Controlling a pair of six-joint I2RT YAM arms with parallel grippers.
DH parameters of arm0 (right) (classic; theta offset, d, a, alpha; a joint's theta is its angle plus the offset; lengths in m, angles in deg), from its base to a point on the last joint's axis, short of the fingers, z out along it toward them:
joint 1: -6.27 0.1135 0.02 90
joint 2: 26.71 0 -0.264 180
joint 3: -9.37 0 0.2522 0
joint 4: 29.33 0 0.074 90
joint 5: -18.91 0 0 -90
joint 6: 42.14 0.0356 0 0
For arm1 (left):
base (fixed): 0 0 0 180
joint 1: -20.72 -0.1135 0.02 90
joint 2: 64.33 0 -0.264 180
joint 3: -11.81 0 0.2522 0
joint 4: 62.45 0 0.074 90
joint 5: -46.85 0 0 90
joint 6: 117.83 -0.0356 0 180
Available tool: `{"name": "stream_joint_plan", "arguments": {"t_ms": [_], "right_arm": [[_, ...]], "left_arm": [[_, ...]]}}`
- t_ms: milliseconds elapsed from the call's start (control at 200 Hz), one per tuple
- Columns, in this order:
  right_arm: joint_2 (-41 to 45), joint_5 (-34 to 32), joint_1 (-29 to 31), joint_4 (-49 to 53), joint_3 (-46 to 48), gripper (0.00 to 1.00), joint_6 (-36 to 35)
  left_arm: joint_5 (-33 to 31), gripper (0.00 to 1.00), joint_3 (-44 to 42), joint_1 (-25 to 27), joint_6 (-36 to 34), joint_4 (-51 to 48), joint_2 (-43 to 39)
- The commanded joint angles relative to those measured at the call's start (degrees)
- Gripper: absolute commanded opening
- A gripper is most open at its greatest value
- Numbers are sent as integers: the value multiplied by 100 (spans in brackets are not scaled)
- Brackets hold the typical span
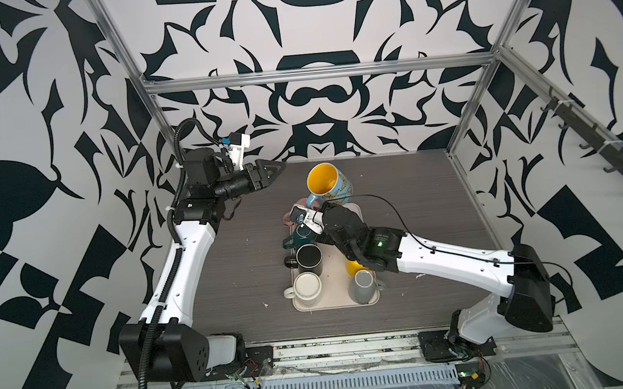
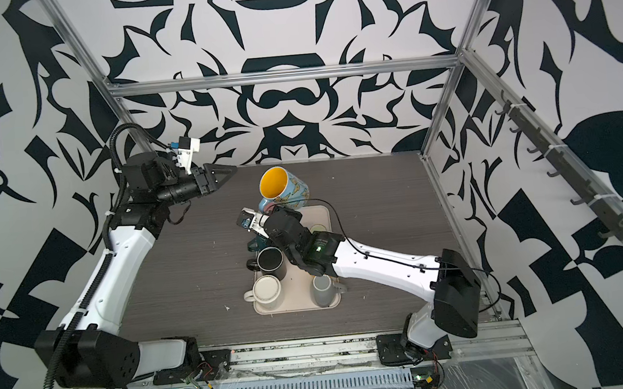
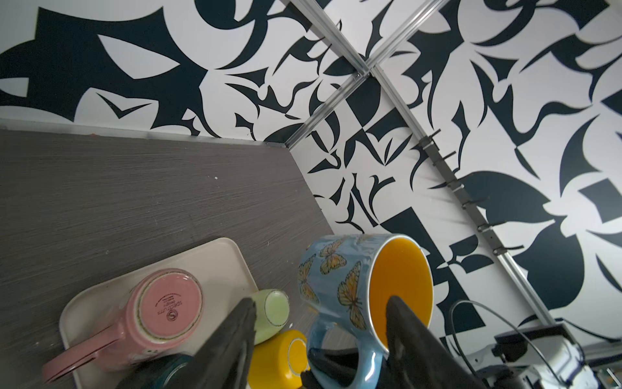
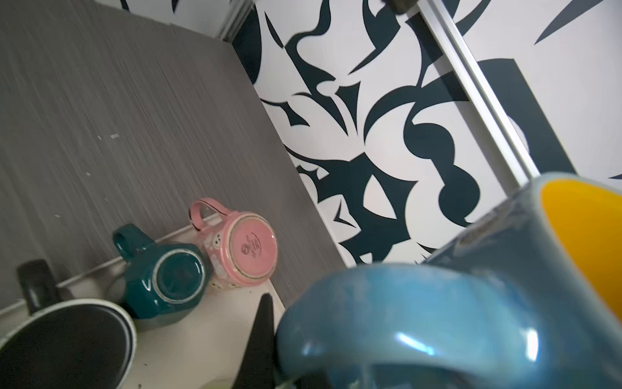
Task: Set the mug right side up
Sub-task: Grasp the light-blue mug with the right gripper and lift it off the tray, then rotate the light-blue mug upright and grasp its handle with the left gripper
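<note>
The right end effector point(image 1: 318, 208) is clenched on the handle of the blue mug point(image 1: 327, 183), held up just above centre frame over the far end of the tray point(image 1: 334, 306) — tilted, yellow mouth facing up-left, so the turn seems half done. The left end effector point(image 1: 280, 166), upper left, is released and empty — it leaves room, I think.

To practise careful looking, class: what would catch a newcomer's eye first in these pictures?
The blue butterfly mug with its yellow inside, held tilted by its handle in the right gripper near the far end of the tray. Next, the bold black-and-white patterned walls around the table.
</note>
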Motion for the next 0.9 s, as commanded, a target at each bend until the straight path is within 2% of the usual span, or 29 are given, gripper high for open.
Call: {"name": "stream_joint_plan", "arguments": {"t_ms": [0, 130, 425, 545, 635, 895], "right_arm": [[160, -876, 0, -1202, -142, 0, -880], [33, -1116, 0, -1315, -203, 0, -1165], [-214, -1105, 0, -1314, -415, 0, -1294], [-254, -1060, 0, -1327, -502, 0, -1283], [-263, -1020, 0, -1332, -539, 0, -1281], [-334, -957, -4, -1341, -635, 0, -1248]], "left_arm": [[19, 64, 187, 268, -994, -625, -116], [-227, 64, 97, 593, -1546, -949, -238], [-270, 56, 77, 956, -2144, -1495, -197], [-577, 55, 236, 1094, -2480, -2028, -51], [-769, 53, 293, 1106, -2581, -2292, 58], [-819, 47, 274, 1173, -2650, -2459, 206]]}}
